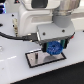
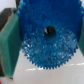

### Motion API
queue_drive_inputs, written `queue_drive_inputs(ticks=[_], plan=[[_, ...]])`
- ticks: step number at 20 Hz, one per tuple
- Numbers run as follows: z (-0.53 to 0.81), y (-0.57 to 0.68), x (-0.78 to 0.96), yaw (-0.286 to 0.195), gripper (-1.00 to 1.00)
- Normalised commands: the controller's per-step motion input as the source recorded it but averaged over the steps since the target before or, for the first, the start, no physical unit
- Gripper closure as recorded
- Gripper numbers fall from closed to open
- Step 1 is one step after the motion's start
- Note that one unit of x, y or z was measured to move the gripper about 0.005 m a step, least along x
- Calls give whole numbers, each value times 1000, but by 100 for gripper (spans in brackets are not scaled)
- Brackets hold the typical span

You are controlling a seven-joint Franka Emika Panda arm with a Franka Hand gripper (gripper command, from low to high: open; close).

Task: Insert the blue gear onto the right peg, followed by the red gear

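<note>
Black-bordered grey plate (image 1: 46, 59) lying flat on white table (image 1: 15, 67), one of each counted: one plate, one blue gear (image 1: 53, 48), one gripper (image 1: 54, 49). Blue gear clenched between green pads (image 2: 10, 44), held just above plate toward exterior view's right, disc roughly flat, toothed rim outward, centre hole (image 2: 48, 31) facing wrist camera. Dark peg upright on plate, red gear not made out; surroundings blurred white.

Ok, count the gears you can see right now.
1. The blue gear is held in the hand, just above the grey plate. No red gear shows; it may be hidden behind the arm or out of frame.
</note>
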Motion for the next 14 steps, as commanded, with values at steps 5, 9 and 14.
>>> queue_drive_inputs(ticks=[5,9,14], plan=[[235,-37,65,0,100],[314,-67,91,0,100],[-16,-113,147,0,100]])
